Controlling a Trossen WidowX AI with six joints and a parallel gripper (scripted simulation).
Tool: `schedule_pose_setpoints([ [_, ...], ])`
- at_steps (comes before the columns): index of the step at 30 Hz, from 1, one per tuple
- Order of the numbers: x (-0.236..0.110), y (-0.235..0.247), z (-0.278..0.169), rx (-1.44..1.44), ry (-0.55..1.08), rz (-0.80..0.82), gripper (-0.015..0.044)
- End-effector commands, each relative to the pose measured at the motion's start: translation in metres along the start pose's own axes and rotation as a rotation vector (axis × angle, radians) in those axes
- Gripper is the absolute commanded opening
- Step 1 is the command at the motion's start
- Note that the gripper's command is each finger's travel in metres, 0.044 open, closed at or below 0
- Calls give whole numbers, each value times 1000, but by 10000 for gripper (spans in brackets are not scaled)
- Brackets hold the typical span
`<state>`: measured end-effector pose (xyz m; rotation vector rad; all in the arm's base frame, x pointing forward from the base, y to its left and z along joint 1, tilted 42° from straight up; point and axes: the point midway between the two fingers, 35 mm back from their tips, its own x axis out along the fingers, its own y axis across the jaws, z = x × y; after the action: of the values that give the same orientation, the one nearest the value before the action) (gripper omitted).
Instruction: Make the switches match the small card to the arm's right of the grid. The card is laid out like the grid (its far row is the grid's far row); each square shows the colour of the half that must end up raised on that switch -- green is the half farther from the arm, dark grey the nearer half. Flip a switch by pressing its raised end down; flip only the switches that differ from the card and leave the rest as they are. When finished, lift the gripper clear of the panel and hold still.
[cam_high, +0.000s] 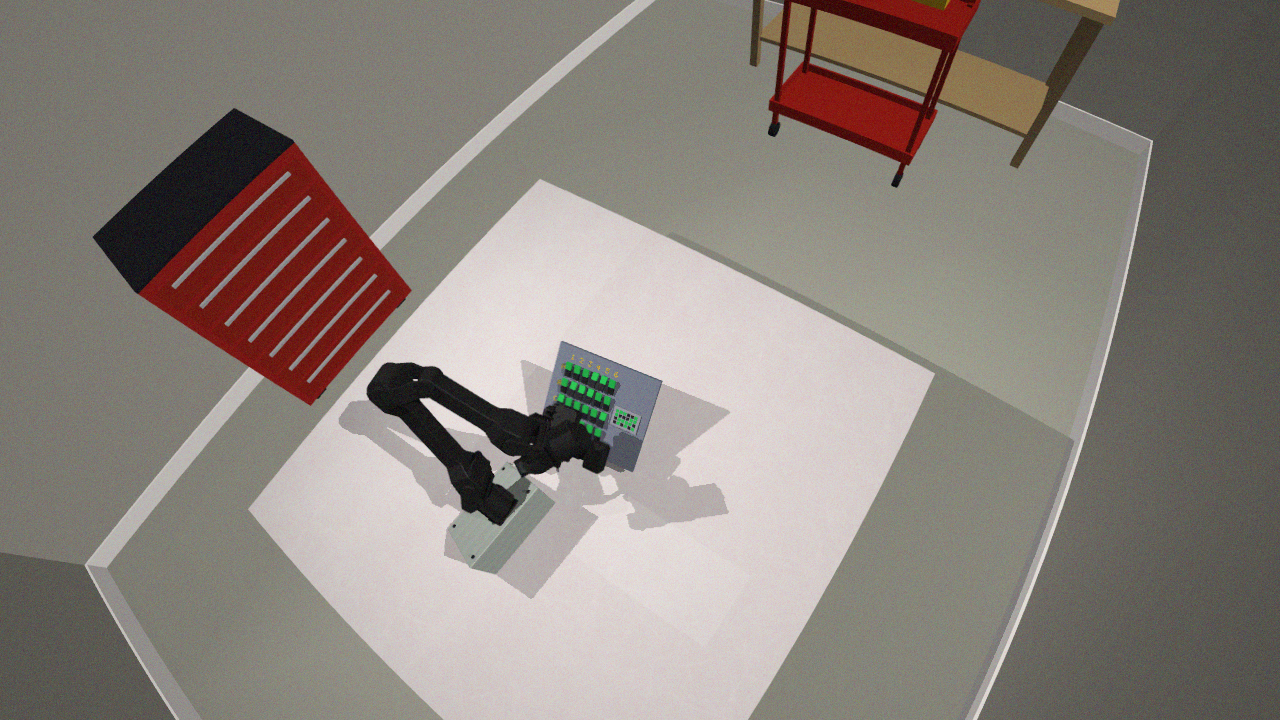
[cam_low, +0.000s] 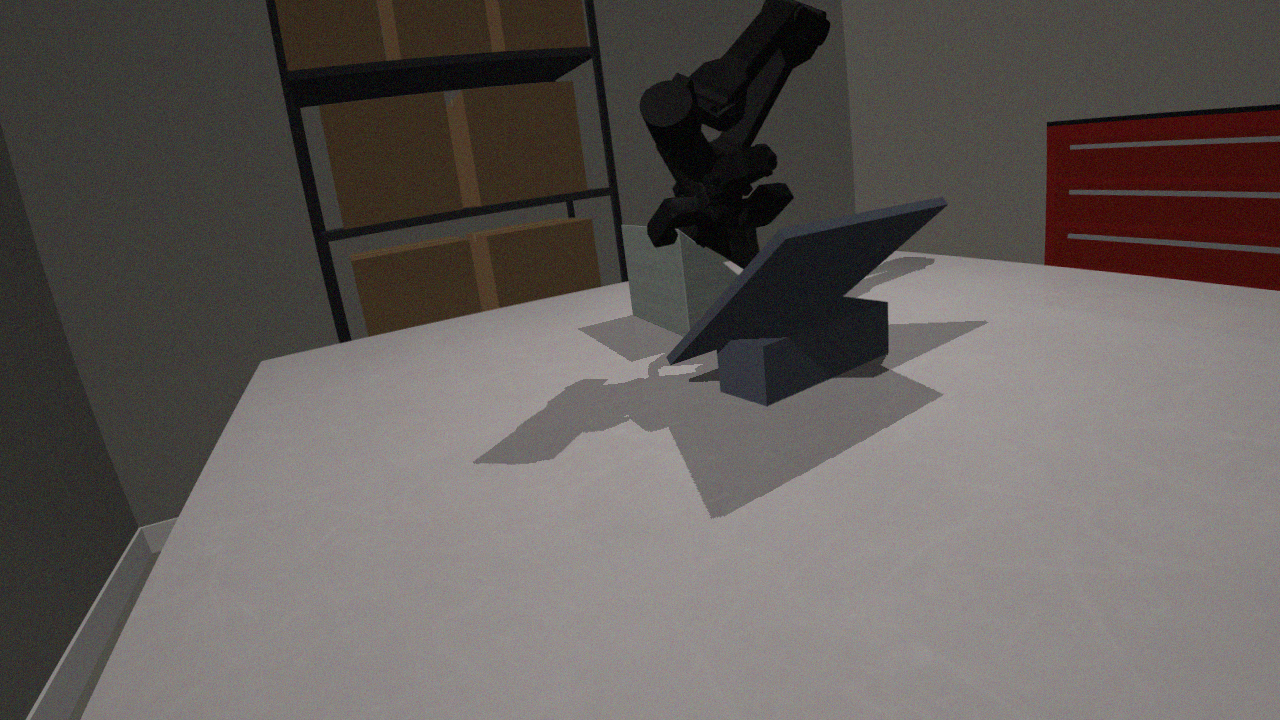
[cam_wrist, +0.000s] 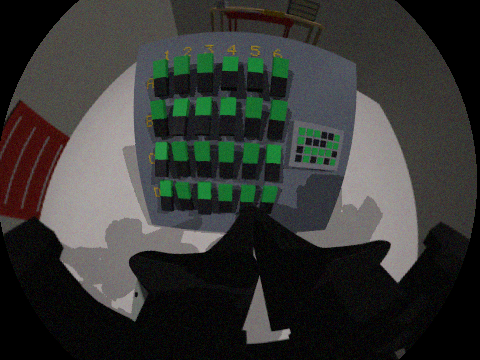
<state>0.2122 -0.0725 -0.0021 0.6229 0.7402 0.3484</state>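
The tilted switch panel (cam_high: 646, 394) stands on the white desk (cam_high: 760, 501), propped on a block (cam_low: 787, 353), with the small card (cam_wrist: 319, 147) at its right edge beside the switch grid (cam_wrist: 220, 134). The tool (cam_wrist: 252, 214) is clenched on nothing, its tip over the panel's near edge by the nearest row. Broad bare desk surrounds the panel; the grey arm base (cam_high: 501, 537) sits close behind.

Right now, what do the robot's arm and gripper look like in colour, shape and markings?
The arm is matt black all over, built of thick, blocky segments with rounded joints. The gripper is black too, its two fingers tapering to a point. No cables, labels or markings show. The arm stands on a pale grey-green box.
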Motion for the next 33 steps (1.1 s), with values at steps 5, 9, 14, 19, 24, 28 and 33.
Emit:
schedule_pose_setpoints([
  [5,12,0,1,7,-6,1,0],
  [9,14,0,1,7,-6,1,0],
  [14,20,0,1,7,-5,0,0],
  [19,27,0,2,7,-5,0,0],
  [24,27,0,2,7,-5,0,0],
  [28,27,0,2,7,-5,0,0],
  [33,27,0,2,7,-5,0,0],
])
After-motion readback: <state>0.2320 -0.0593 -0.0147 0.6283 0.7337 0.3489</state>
